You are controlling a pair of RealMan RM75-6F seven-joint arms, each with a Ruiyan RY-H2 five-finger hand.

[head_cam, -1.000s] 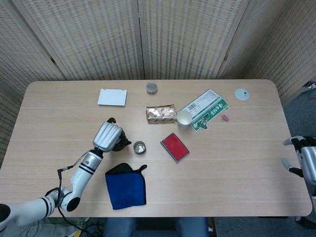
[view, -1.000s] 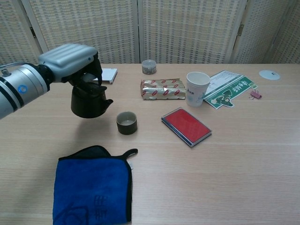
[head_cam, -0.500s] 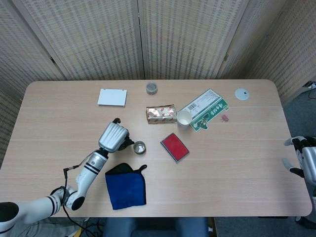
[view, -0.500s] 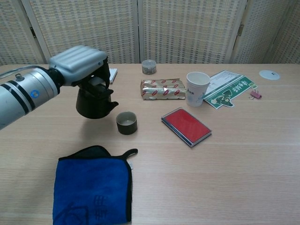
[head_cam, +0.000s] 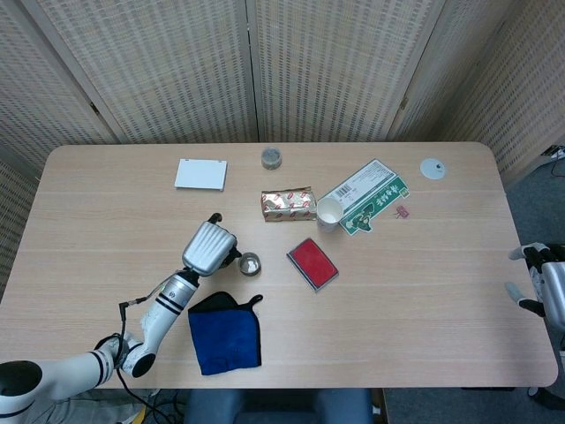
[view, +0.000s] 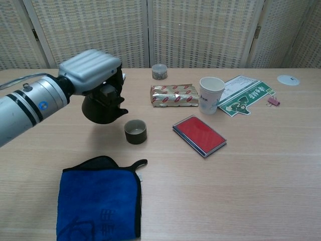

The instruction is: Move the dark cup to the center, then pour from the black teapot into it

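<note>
The dark cup (view: 135,131) stands upright on the table, left of the middle; in the head view the dark cup (head_cam: 250,263) shows a pale inside. My left hand (view: 93,70) grips the black teapot (view: 103,108) from above and holds it off the table, tipped with its spout toward the cup's left side. In the head view my left hand (head_cam: 210,249) covers nearly all of the teapot (head_cam: 232,258). My right hand (head_cam: 538,287) sits off the table's right edge, fingers apart and holding nothing.
A blue cloth (view: 100,196) lies at the front, below the cup. To the right lie a red case (view: 199,134), a paper cup (view: 211,94), a foil packet (view: 174,95) and a green-white carton (view: 246,94). A small tin (view: 159,72) stands at the back.
My left hand has carried the teapot to the right, closer to the cup, and tipped it. The cup has not moved. The right hand has stayed in place.
</note>
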